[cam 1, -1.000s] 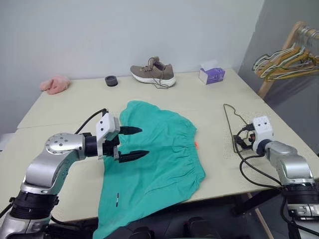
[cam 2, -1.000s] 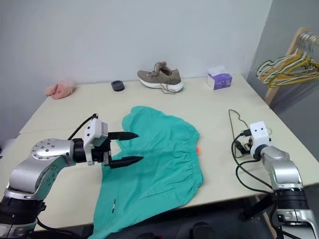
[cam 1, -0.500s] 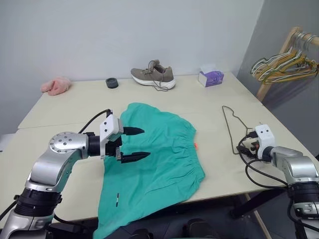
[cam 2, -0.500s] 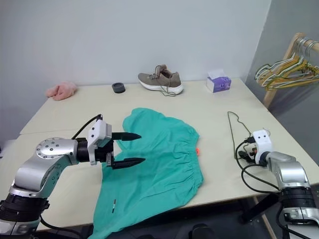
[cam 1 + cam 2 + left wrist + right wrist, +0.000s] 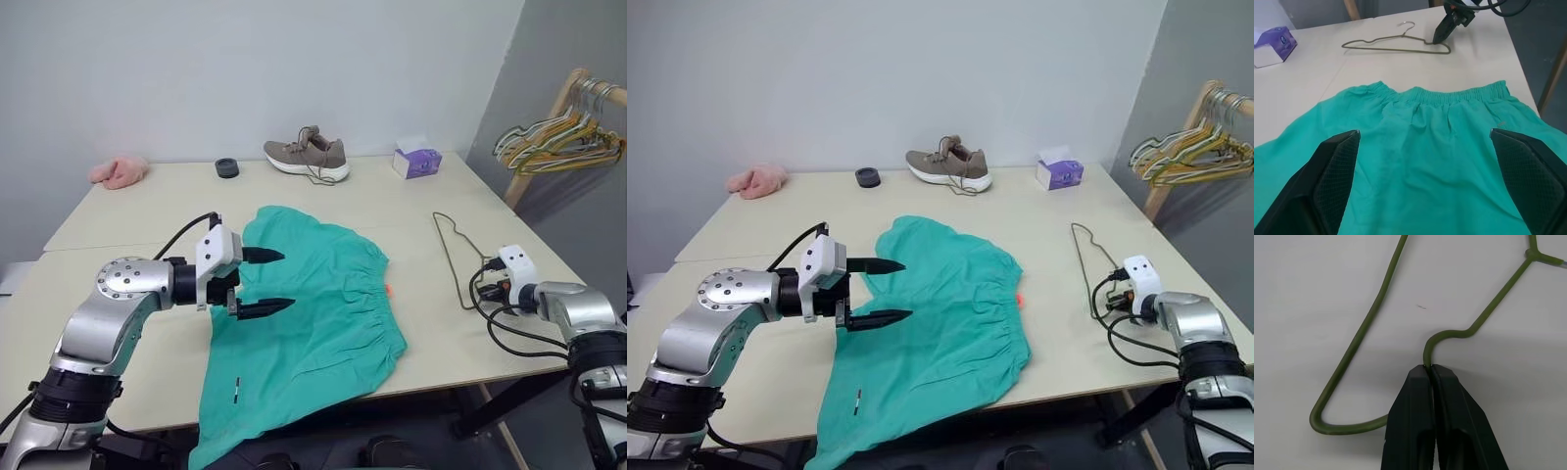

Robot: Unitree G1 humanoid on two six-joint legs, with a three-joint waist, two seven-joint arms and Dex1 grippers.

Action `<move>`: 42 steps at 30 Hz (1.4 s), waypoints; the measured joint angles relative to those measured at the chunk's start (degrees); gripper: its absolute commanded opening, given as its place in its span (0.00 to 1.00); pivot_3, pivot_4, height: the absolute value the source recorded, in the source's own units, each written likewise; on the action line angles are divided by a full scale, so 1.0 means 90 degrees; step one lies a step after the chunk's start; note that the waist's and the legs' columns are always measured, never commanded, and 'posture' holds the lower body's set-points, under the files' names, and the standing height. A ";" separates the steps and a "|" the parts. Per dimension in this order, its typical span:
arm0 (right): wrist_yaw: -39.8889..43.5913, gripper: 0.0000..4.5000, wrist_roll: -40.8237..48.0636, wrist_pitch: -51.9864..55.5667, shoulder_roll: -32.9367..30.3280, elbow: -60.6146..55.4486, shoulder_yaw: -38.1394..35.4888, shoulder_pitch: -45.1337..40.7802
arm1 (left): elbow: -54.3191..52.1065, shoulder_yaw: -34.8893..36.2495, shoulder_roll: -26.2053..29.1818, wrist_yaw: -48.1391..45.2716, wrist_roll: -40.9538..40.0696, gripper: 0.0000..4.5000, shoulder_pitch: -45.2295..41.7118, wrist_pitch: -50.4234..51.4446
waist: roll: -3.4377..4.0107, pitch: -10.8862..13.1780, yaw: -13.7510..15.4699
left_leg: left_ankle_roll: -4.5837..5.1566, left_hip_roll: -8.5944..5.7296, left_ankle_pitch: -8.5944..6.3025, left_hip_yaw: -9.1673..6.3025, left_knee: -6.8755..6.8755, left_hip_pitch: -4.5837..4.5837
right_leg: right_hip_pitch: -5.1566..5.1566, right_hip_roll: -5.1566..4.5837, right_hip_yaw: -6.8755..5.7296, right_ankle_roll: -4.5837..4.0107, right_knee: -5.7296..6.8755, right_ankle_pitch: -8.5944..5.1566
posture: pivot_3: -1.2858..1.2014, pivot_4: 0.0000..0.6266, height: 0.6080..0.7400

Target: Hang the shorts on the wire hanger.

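Two claws in play here, and they're doing very different things. Nearest the robot, the teal-green shorts [image 5: 309, 328] lie spread flat on the counter [image 5: 137, 211], one leg end draping off the near edge, gathered waistband facing the hanger side. The left claw [image 5: 263, 282] hovers just over the shorts' left side with its fingers spread wide apart, gripping nothing. Off to the right, well apart from the shorts, the olive-green wire hanger [image 5: 453, 257] lies flat on the counter with its hook pointing to the right. The right claw [image 5: 1430, 374] has its fingers pressed together on the wire at the hanger's near corner, right by a little bend, so it's pinching the hanger. Further back sit a brown sneaker [image 5: 307, 157], a small black ring-shaped thing [image 5: 226, 167], a purple tissue box [image 5: 417, 162] and a pink fluffy cloth [image 5: 120, 172], with a bunch of hangers [image 5: 556, 145] on a rack at far right. My worry: that wire is thin and the pinch is only at the fingertips, so the hanger could swivel or slip out once lifted, since most of its length sticks out past the grip. Also the shorts' overhanging leg might drag the fabric off the counter if the left claw tugs it.
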 measured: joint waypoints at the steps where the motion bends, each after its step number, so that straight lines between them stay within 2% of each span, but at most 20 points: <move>1: -0.0023 0.00 -0.0080 -0.0164 0.0002 0.0066 0.0020 -0.0035 | 0.0043 0.0003 -0.0028 0.0019 0.0019 1.00 0.0001 -0.0039 | 0.0002 0.0001 -0.0001 | 0.0002 -0.0001 -0.0001 0.0003 0.0000 -0.0002 | 0.0002 -0.0003 0.0003 0.0006 -0.0002 0.0004 | 0.45 0.00 1.00; 4: -0.0137 0.00 -0.0430 -0.0737 0.0000 0.0109 0.0190 -0.0064 | 0.0115 0.0006 -0.0136 0.0162 0.0060 1.00 0.0012 -0.0075 | 0.0020 0.0014 -0.0012 | 0.0004 -0.0002 -0.0002 0.0007 -0.0003 -0.0018 | -0.0006 -0.0005 0.0009 0.0047 0.0002 0.0034 | 0.45 0.00 1.00; 6: -0.0152 0.00 -0.0709 -0.1231 -0.0013 0.0022 0.0372 -0.0070 | 0.0247 0.0022 -0.0214 0.0327 0.0104 1.00 -0.0030 -0.0078 | 0.0062 0.0040 -0.0026 | 0.0006 -0.0002 -0.0003 0.0011 -0.0010 -0.0031 | -0.0028 -0.0005 0.0012 0.0046 0.0006 0.0034 | 0.45 0.00 1.00; 9: -0.0070 0.00 -0.0975 -0.1825 -0.0054 -0.0394 0.0551 -0.0114 | 0.0528 0.0039 -0.0310 0.0612 0.0154 1.00 -0.0294 -0.0067 | 0.0104 0.0049 -0.0067 | 0.0006 0.0005 -0.0002 0.0008 -0.0006 -0.0109 | -0.0107 0.0003 0.0012 0.0046 0.0030 0.0034 | 0.44 0.00 1.00; 11: 0.0074 0.00 -0.1184 -0.2271 -0.0165 -0.0813 0.0692 -0.0164 | 0.0710 0.0098 -0.0359 0.0827 0.0171 1.00 -0.0537 -0.0053 | 0.0110 0.0049 -0.0104 | 0.0006 0.0007 -0.0002 0.0008 -0.0009 -0.0133 | -0.0140 0.0002 0.0013 0.0045 0.0040 0.0036 | 0.44 0.00 1.00; 16: 0.0307 0.00 -0.1746 -0.3504 -0.0483 -0.1533 0.1034 -0.0350 | 0.1195 0.0348 -0.0424 0.1253 0.0130 1.00 -0.1200 0.0241 | 0.0111 0.0049 -0.0160 | 0.0006 0.0002 -0.0004 0.0009 -0.0010 -0.0136 | -0.0140 -0.0004 0.0009 0.0046 0.0032 0.0035 | 0.44 0.00 1.00; 19: 0.0401 0.00 -0.2251 -0.4535 -0.0713 -0.1751 0.1363 -0.0364 | 0.1535 0.0527 -0.0434 0.1327 -0.0074 1.00 -0.1522 0.0759 | 0.0111 0.0049 -0.0176 | 0.0006 0.0000 -0.0006 0.0013 -0.0010 -0.0136 | -0.0141 -0.0004 0.0004 0.0047 0.0031 0.0035 | 0.44 0.00 1.00; 24: 0.0431 0.00 -0.3080 -0.6234 -0.0941 -0.1899 0.1853 -0.0600 | 0.1660 0.0564 -0.0039 0.0787 -0.0550 1.00 -0.1620 0.1907 | 0.0120 0.0056 -0.0237 | 0.0006 0.0001 -0.0005 0.0017 -0.0011 -0.0136 | -0.0150 -0.0001 0.0003 0.0047 0.0037 0.0035 | 0.44 0.00 1.00; 30: 0.0418 0.00 -0.3463 -0.7675 -0.0906 -0.2016 0.2028 -0.0878 | 0.1879 0.0329 0.0253 0.0305 -0.0506 1.00 -0.1613 0.2302 | 0.0120 0.0056 -0.0346 | 0.0006 0.0002 -0.0005 0.0011 -0.0007 -0.0134 | -0.0147 -0.0001 0.0008 0.0046 0.0042 0.0035 | 0.44 0.00 1.00; 36: 0.0451 0.00 -0.3448 -0.8418 -0.0689 -0.2126 0.2079 -0.1179 | 0.1874 0.0134 0.0251 0.0144 -0.0426 1.00 -0.1575 0.2455 | 0.0120 0.0056 -0.0358 | 0.0006 0.0002 -0.0004 0.0005 -0.0006 -0.0133 | -0.0146 -0.0002 0.0013 0.0019 0.0045 0.0050 | 0.44 0.00 1.00; 42: 0.0576 0.00 -0.3385 -0.8796 -0.0501 -0.2114 0.2115 -0.1373 | 0.1201 -0.0219 0.0502 -0.0781 -0.0753 1.00 -0.0845 0.2869 | 0.0118 0.0057 -0.0375 | 0.0005 -0.0002 -0.0004 0.0014 -0.0004 -0.0133 | -0.0167 -0.0007 0.0022 -0.0002 0.0087 0.0042 | 0.43 0.00 1.00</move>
